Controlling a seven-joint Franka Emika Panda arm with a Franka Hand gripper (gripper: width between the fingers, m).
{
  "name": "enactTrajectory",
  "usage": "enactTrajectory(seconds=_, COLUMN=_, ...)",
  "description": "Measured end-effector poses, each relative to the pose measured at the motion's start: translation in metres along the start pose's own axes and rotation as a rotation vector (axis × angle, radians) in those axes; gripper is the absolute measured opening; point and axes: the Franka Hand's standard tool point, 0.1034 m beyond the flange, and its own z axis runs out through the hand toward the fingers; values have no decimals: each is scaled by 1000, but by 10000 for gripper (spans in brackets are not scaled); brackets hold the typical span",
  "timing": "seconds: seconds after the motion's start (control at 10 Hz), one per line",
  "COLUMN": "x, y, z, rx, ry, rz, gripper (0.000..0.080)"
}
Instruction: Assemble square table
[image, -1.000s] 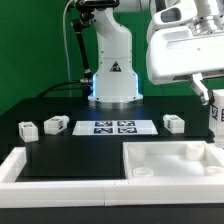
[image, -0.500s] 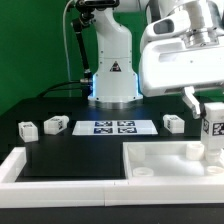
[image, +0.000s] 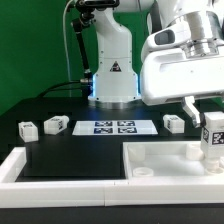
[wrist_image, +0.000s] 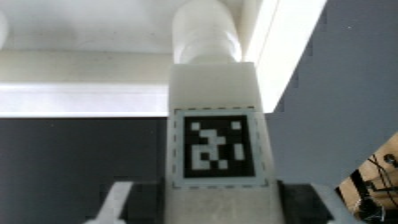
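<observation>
We are looking at the gripper (image: 211, 122) with its jaws clamped on one leg (image: 212, 140), a short white plastic post. It is square-sided where it carries a black-and-white tag (wrist_image: 217, 143) and rounded at its free end. The leg is hanging upright over the near right corner of the square top (image: 160, 165). This is a smooth white plastic slab with a raised rim and round corner sockets, lying near the front on the exterior view's right. We cannot tell whether the leg's end is touching a socket.

Against the picture half a second back, the arm has come down and the held leg is sitting lower, closer to the square top. Nothing else has shifted.

We are counting four legs in all. One is held and three are lying on the matte black worktop (image: 70, 150): a first loose leg (image: 27, 128) and a second loose leg (image: 56, 126) on the exterior view's left, and a third loose leg (image: 174, 123) on its right. Between them is lying the one flat marker board (image: 113, 127).
</observation>
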Motion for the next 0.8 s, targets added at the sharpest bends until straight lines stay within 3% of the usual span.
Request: enactTrajectory(seconds=0.8, x=-8, y=-2, z=13, rx=-9, ry=30, rz=9, gripper=291)
